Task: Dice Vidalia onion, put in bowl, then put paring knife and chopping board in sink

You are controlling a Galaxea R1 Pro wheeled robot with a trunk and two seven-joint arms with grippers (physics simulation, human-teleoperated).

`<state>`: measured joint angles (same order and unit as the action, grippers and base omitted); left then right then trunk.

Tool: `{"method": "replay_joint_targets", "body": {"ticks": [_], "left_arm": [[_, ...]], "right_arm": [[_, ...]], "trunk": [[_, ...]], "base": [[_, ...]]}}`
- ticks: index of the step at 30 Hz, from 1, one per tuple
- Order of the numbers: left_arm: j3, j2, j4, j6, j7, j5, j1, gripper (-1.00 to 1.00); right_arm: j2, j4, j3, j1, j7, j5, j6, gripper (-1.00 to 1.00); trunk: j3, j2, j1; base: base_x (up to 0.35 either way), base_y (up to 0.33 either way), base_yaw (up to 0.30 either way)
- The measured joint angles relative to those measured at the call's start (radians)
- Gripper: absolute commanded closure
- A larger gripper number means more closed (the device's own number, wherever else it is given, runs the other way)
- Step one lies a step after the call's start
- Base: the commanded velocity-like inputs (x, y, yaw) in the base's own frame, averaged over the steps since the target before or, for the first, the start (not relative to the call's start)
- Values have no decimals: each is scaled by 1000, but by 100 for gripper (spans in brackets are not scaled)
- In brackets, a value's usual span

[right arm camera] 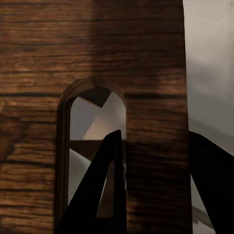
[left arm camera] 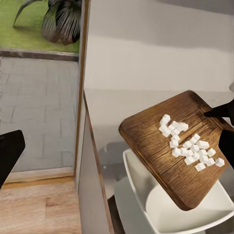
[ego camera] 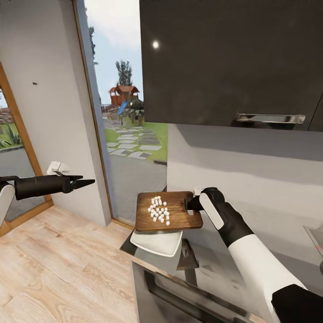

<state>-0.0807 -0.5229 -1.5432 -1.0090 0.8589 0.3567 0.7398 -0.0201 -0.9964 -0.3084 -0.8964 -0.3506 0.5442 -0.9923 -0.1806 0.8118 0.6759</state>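
My right gripper (ego camera: 192, 204) is shut on the handle end of the dark wooden chopping board (ego camera: 177, 216), holding it in the air. Small white onion dice (ego camera: 159, 209) lie scattered on the board. Just below its near edge the white bowl (ego camera: 157, 243) rests on the grey countertop (ego camera: 211, 260). The left wrist view shows the board (left arm camera: 156, 141) tilted over the bowl (left arm camera: 165, 209), with the dice (left arm camera: 190, 144) on it. In the right wrist view one dark finger (right arm camera: 102, 195) shows through the handle slot (right arm camera: 92, 117). My left gripper (ego camera: 85, 181) hangs open far to the left, empty. The paring knife is out of view.
A glossy black upper cabinet (ego camera: 224, 58) with a chrome handle (ego camera: 269, 118) hangs above the counter. A grey corner, perhaps the sink (ego camera: 315, 235), shows at the right edge. A glass door (ego camera: 130, 134) and light wood floor (ego camera: 58, 269) lie to the left.
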Motion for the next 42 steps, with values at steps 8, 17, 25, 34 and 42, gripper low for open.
{"method": "replay_joint_targets", "body": {"ticks": [8, 17, 25, 34, 42], "left_arm": [[0, 0, 0, 0, 0, 0, 0, -100], [0, 0, 0, 0, 0, 0, 0, -100], [0, 0, 0, 0, 0, 0, 0, -100], [0, 0, 0, 0, 0, 0, 0, -100], [0, 0, 0, 0, 0, 0, 0, -100]], "right_arm": [[0, 0, 0, 0, 0, 0, 1, 100], [0, 0, -1, 0, 1, 0, 2, 100], [0, 0, -3, 0, 4, 0, 3, 100], [0, 0, -3, 0, 4, 0, 6, 100], [0, 0, -3, 0, 3, 0, 6, 100]], "trunk": [[3, 0, 0], [3, 0, 0], [3, 0, 0], [3, 0, 0], [3, 0, 0]], "base": [[0, 0, 0], [0, 0, 0], [0, 0, 0], [0, 0, 0], [0, 0, 0]]}}
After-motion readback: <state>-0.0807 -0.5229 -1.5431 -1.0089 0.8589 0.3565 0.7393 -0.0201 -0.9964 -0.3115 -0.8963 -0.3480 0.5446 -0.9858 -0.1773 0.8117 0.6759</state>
